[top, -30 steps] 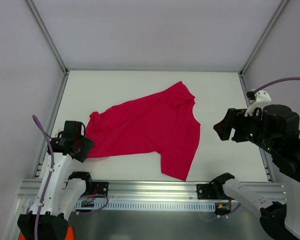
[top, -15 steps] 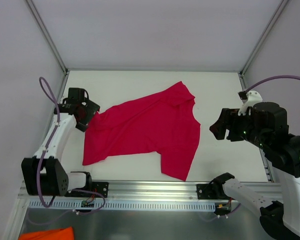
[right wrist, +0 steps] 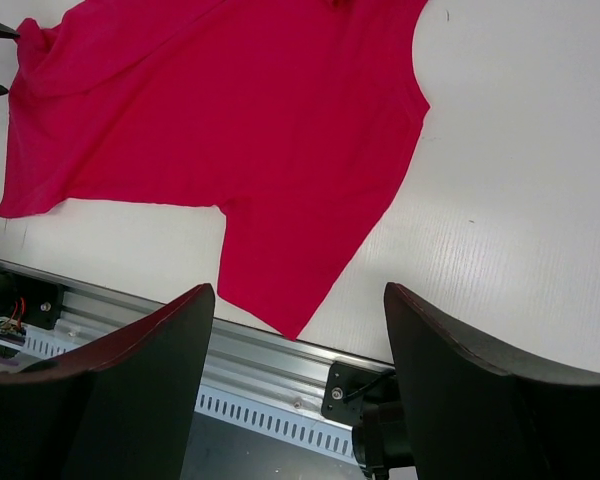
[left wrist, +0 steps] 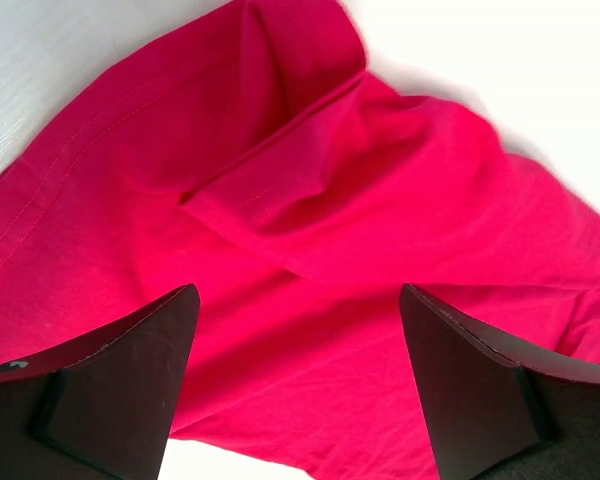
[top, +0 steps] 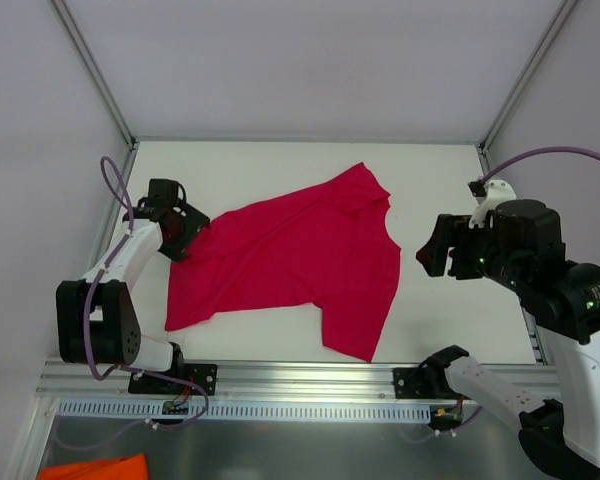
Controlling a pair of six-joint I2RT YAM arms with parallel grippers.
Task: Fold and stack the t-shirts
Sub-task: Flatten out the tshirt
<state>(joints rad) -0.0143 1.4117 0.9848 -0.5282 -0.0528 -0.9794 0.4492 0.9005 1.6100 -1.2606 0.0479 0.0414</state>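
Note:
A crimson-red t-shirt [top: 280, 255] lies spread but skewed on the white table, with one corner pointing at the near rail. My left gripper [top: 185, 232] hovers over the shirt's far-left corner. In the left wrist view the left gripper [left wrist: 298, 295] is open, with only the t-shirt [left wrist: 310, 190] and its rumpled fold below it, nothing between the fingers. My right gripper [top: 432, 255] hangs above bare table just right of the shirt. In the right wrist view the right gripper [right wrist: 298, 290] is open and empty, and the t-shirt [right wrist: 230, 120] lies ahead of it.
A slotted aluminium rail [top: 300, 385] runs along the near table edge, with the arm bases bolted on it. Something orange [top: 90, 468] lies below the rail at the bottom left. White walls and metal posts [top: 95, 75] enclose the table on three sides.
My left gripper opened and swung from the near-left side up to the shirt's far-left corner. The shirt's near-left hem now lies lower and flatter. My right gripper drifted slightly left.

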